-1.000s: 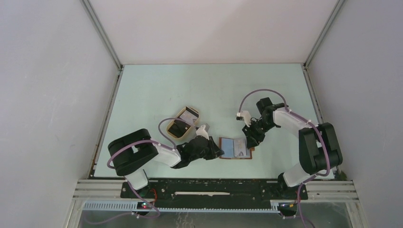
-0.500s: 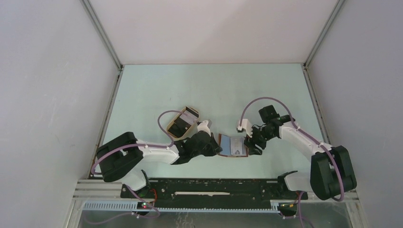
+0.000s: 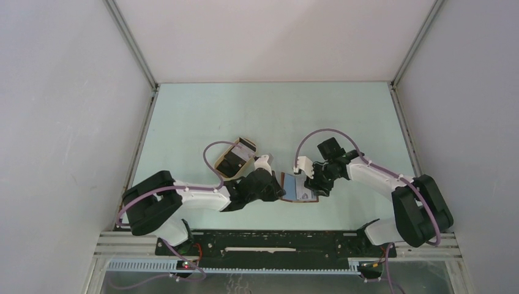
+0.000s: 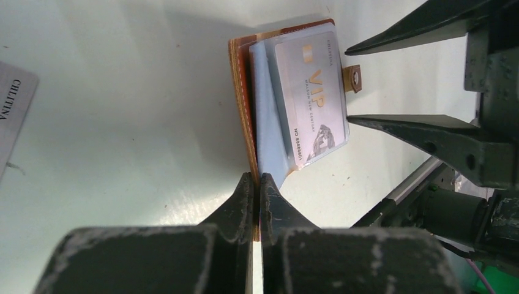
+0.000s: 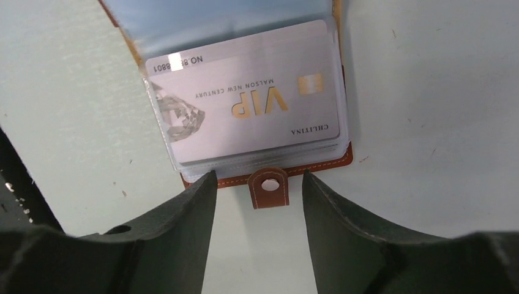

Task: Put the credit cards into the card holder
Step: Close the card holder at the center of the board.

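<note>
Right, left pincer (image 4: 257, 184) is pressed tight on the brown cover edge of the card holder (image 4: 242, 92), pinning it open on the worktop (image 3: 263, 116), lower centre of the overhead view. Right pincer (image 5: 258, 177) is spread and empty, one finger each side of the clasp tab (image 5: 268, 187). VIP card (image 5: 245, 98) lies in the clear sleeve, slightly skewed.

My read: cards are light, stiff and slick, so grip a short edge. Holder is floppy with flimsy sleeves and needs holding down.

More cards in the tan tray (image 3: 233, 145), up-left of the holder. Pale card (image 4: 13, 116) at the left wrist view's left edge. Left arm and its cable block the tray-to-holder path.
</note>
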`<state>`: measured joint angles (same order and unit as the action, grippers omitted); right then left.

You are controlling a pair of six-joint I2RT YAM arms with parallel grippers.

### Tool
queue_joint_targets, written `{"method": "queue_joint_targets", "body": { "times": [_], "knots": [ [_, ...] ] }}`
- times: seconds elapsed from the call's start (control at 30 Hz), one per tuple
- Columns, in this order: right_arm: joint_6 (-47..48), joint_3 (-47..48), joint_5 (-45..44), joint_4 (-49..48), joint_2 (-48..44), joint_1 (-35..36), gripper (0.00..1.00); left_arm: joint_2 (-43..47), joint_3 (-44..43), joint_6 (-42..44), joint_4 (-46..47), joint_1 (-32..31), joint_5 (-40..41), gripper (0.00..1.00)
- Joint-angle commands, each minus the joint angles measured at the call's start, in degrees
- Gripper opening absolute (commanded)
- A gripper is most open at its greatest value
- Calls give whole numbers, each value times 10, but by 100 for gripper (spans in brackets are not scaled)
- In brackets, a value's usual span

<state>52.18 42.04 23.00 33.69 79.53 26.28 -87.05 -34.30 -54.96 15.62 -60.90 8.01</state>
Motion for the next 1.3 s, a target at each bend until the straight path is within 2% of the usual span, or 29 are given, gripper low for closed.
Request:
{"method": "queue_joint_targets", "body": {
  "times": [0.0,0.07,0.23,0.47,0.57,0.67,0.77,0.9,1.03,1.17,1.27],
  "knots": [
    [-23,2,-39,-32,10,11,60,33,-8,9,8,-3,16,0],
    [-26,2,-48,-35,11,12,56,40,-1,5,8,-4,21,0],
    [-34,2,-39,-34,-15,3,40,55,12,0,1,-4,34,0],
    [-46,2,16,-23,-34,-32,18,65,12,0,-11,-4,39,0],
    [-54,7,41,-14,-33,-50,16,61,5,2,-16,-4,35,0],
    [-57,21,65,8,-14,-70,17,58,0,3,-18,-4,34,0],
    [-50,33,75,31,10,-79,24,55,-5,5,-21,-4,33,0],
    [-39,49,92,56,22,-85,39,52,-8,8,-29,-4,33,0],
    [-28,53,130,75,-3,-101,49,53,-12,13,-44,-4,37,0],
    [-48,53,186,80,-44,-129,52,50,-19,10,-45,-4,33,0],
    [-129,58,213,65,-66,-141,50,42,-28,5,-39,-7,31,0]
  ]
}}
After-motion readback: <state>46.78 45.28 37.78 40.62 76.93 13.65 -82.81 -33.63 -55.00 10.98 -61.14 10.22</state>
